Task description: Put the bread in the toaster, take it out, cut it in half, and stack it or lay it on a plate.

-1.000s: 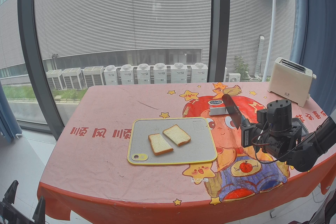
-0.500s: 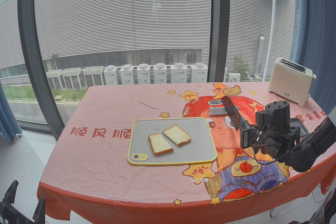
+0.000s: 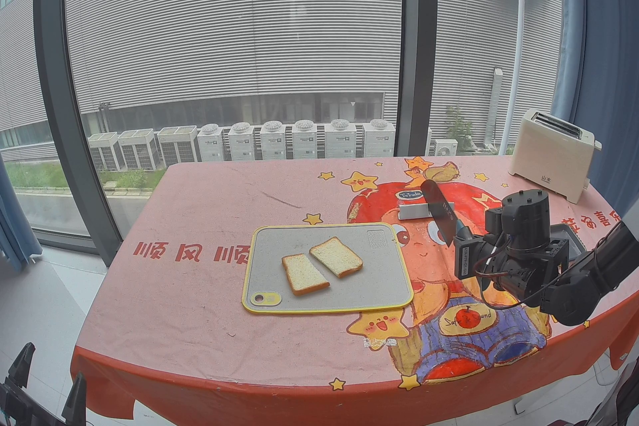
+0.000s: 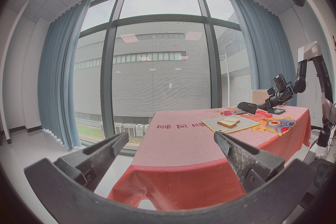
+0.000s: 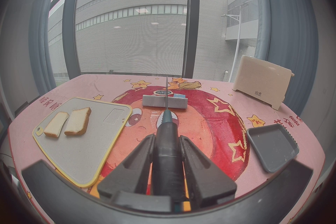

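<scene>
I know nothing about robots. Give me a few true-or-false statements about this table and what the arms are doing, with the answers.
1. The right gripper holds a knife. True.
2. The bread is still one whole slice. False: two bread halves lie side by side on the cutting board.
3. Bread sticks out of the toaster. False: no bread shows at its slots.
4. The dark tray has nothing on it. True.
5. The left gripper grips the cutting board. False: its jaws stand open, off the table's near end, holding nothing.
</scene>
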